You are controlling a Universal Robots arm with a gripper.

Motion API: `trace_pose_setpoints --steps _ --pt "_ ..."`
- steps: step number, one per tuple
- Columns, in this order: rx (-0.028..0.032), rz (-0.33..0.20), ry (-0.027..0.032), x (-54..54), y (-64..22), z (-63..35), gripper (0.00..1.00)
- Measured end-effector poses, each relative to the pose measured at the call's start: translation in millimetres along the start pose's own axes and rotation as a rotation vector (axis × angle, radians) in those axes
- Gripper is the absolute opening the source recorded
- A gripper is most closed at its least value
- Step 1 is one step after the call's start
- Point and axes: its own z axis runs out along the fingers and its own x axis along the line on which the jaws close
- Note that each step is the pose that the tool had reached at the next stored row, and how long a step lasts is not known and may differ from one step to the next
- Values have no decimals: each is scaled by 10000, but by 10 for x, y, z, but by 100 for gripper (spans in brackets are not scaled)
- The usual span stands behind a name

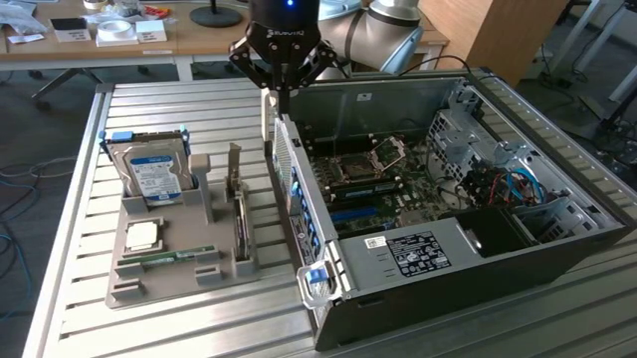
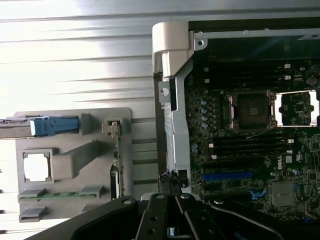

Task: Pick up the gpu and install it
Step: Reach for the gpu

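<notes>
I have the gripper [image 1: 282, 88] pointing straight down, its jaws pressed together into a closed tip. Its black body hangs under the wrist [image 1: 283, 11], where a small blue light glows. The silver-grey arm [image 1: 393, 30] bends away behind it toward the exterior view's right. From the wrist camera I see the dark finger linkages meeting in the middle.

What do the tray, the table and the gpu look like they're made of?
The tray looks like matte grey plastic, with moulded blocky holders. The table seems aluminium: ribbed silvery slats catching bright glare. The gpu, standing edge-on in the tray, shows a thin green edge, presumably circuit board.
</notes>
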Motion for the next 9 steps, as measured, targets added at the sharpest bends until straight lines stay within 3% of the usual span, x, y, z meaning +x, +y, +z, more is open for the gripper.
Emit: trace_pose_setpoints --steps 9 --pt "0 -1 0 86 -7 2 11"
